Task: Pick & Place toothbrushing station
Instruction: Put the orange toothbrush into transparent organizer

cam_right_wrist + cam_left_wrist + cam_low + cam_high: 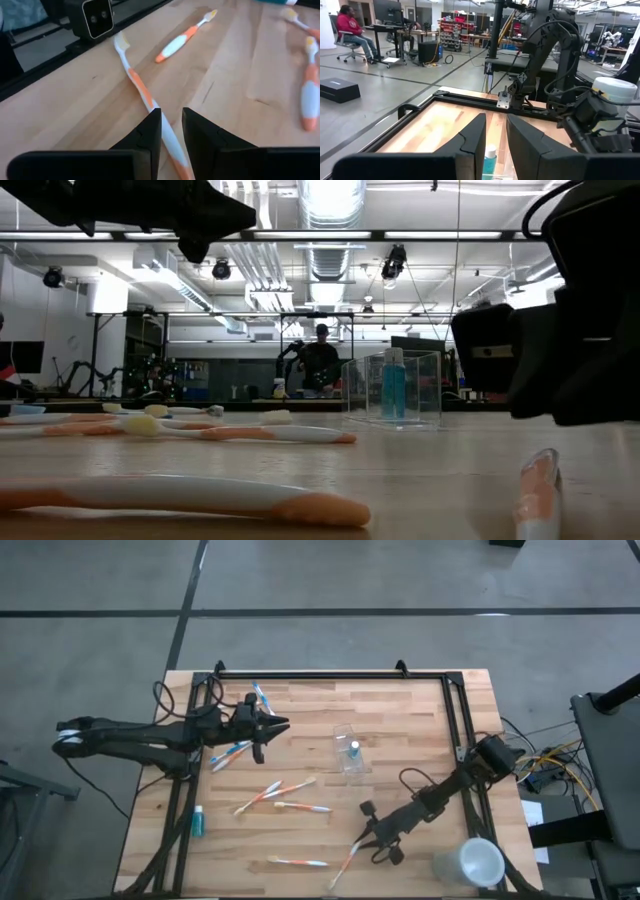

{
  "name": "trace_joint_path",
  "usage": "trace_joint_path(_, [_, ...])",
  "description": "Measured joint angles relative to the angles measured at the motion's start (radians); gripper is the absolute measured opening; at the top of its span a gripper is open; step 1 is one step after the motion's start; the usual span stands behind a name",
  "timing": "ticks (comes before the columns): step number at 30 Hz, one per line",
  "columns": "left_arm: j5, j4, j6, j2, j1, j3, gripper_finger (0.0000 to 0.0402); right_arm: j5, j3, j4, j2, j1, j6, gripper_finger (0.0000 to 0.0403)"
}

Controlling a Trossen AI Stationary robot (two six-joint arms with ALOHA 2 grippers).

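A: Looking for the right gripper [170, 121]. Parked where?

B: Down low over the table [420, 705], toward the right corner near the big white cup [478, 862].

A: And holding what?

B: Hard to call. Straddles the white end of an orange-and-white toothbrush [137, 85], with the handle running out from between the two dark fingers and the bristle head pointing away, toward the table's edge. Pinched or only flanked: cannot tell. Lies flat on the wood, as far as can be seen.

A: Left gripper [281, 725]?

B: Hangs above the far left part of the table. Fingers a narrow slit apart, nothing between them. Points across at the clear cup [348, 730].

A: Anything in that cup?

B: Stands upright near the middle of the table with a blue bottle [393, 385] inside. Well apart from the right gripper.

A: The rest?

B: Scattered flat:
- two crossed brushes [285, 788] left of centre
- one more [300, 807] just beside those
- another [298, 862] near the front edge
- a few by the left arm [232, 752]
- a blue tube [198, 820] at the left side rail
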Motion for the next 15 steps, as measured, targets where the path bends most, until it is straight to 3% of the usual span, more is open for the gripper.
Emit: trace_joint_path(15, [0.001,-0.001,-0.002,0.015,0.0,-0.001,0.008,0.005,0.038,-0.082,0.041,0.0,-0.027,0.0074])
